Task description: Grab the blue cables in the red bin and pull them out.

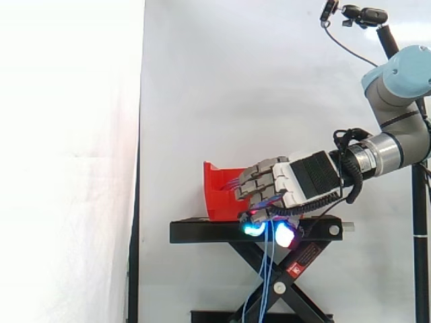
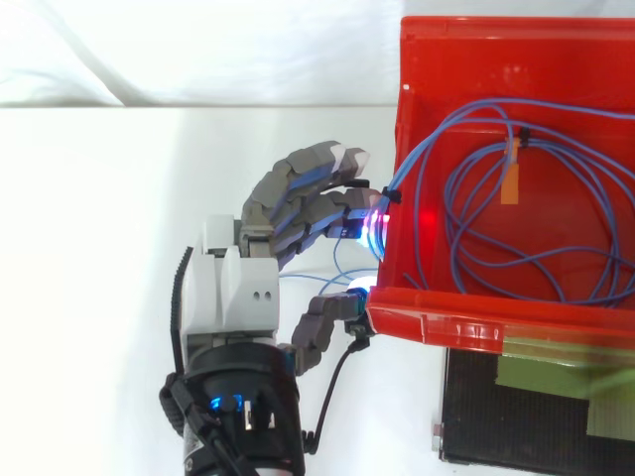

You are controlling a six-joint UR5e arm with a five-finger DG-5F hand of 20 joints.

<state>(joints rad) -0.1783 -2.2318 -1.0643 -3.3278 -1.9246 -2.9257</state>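
Observation:
The red bin [image 2: 466,323] holds a loose tangle of blue cables [image 2: 421,149] with an orange tag [image 2: 510,183]. One bundle runs over the bin's left wall to my hand [image 2: 233,293], which is just outside that wall. The fingers and thumb are spread apart beside the strands, pads glowing blue and white. In the side view the hand [image 1: 296,178] sits at the open front of the bin [image 1: 217,192]. Blue cables [image 1: 267,269] hang by the open hand down past the stand's top.
The bin rests on a black scissor stand [image 1: 202,232] in front of a white curtain. Beside the bin the stand's black top [image 2: 536,426] carries a strip of green tape [image 2: 556,372]. A black camera pole [image 1: 421,222] stands at the right.

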